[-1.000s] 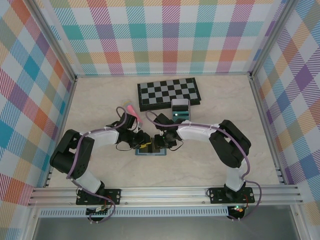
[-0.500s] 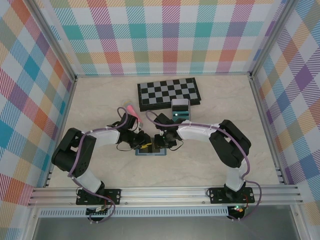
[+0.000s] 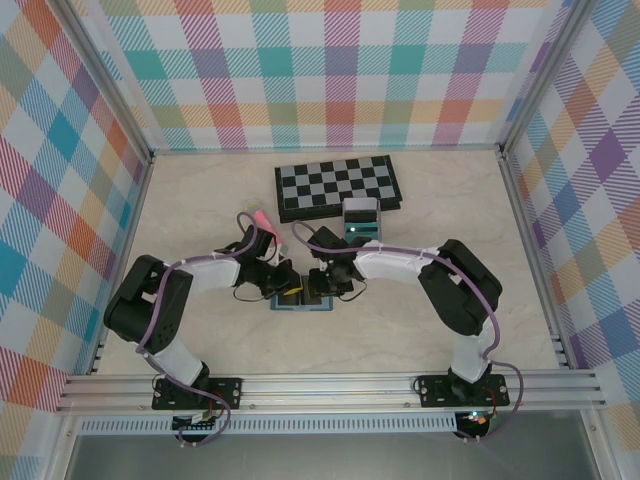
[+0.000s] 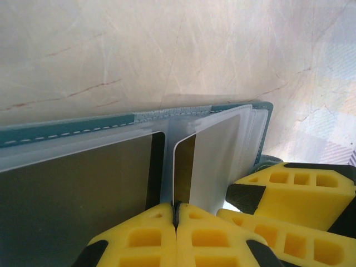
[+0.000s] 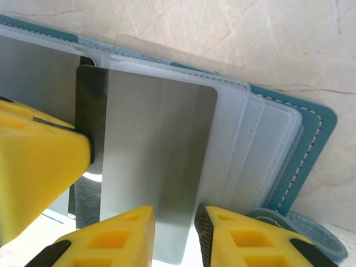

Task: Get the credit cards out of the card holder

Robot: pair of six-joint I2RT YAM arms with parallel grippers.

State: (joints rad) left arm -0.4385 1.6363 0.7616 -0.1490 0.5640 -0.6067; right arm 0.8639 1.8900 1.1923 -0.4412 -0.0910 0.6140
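- While the left gripper keeps its yellow fingers pressed together on the thin edge of a credit card, the card appears partly out of its clear pocket, just ahead of those fingertips.
- Directly beneath both grippers, the card holder lies open and flat on the table.
- Just right of that, the right gripper has its fingers slightly spread over the same card's near edge, not pinching it. I cannot tell whether it presses the holder down.
- Risk: the pinch sits at the card's very edge, so the card could slip free.
- Risk: if the pocket grips, the holder may drag along with the card.
- Risk: the grippers are nearly touching, so a sideways pull could knock them together.
- No brand, number or writing is readable.
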